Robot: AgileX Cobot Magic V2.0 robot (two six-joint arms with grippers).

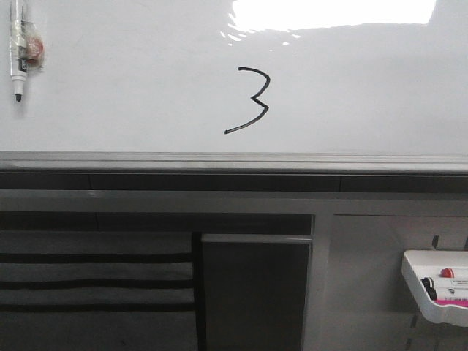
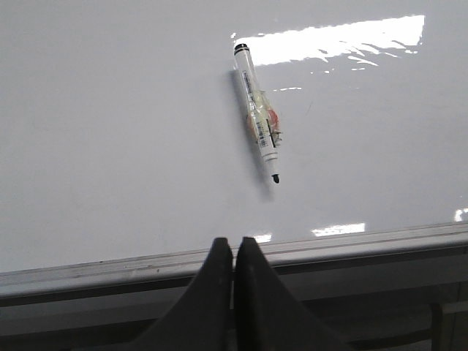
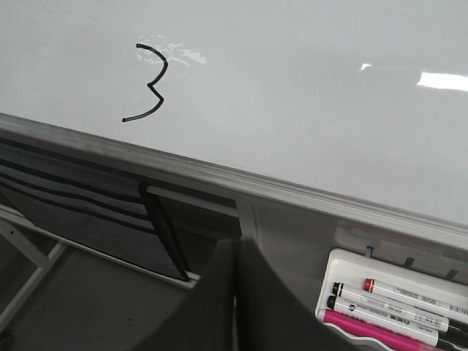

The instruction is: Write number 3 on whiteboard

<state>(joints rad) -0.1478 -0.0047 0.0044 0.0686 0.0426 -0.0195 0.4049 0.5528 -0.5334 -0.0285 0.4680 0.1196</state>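
Note:
A thin black number 3 [image 1: 251, 100] is drawn near the middle of the glossy whiteboard [image 1: 146, 88]; it also shows in the right wrist view as the number 3 [image 3: 150, 82] on the whiteboard [image 3: 307, 95]. A white marker [image 1: 20, 50] with a black tip sticks to the board at the far upper left, and the left wrist view shows this marker [image 2: 258, 113] on the whiteboard [image 2: 110, 124]. My left gripper [image 2: 234, 243] is shut and empty, below the board's frame. My right gripper [image 3: 234, 245] is shut and empty, low beside the marker tray. Neither gripper shows in the front view.
A grey metal frame edge [image 1: 234, 162] runs under the board. A small white tray [image 1: 431, 281] with several markers hangs at the lower right, seen also as the tray [image 3: 395, 296] in the right wrist view. Dark slotted panels [image 1: 95, 285] lie below the frame. Glare [image 1: 333, 13] brightens the board's top.

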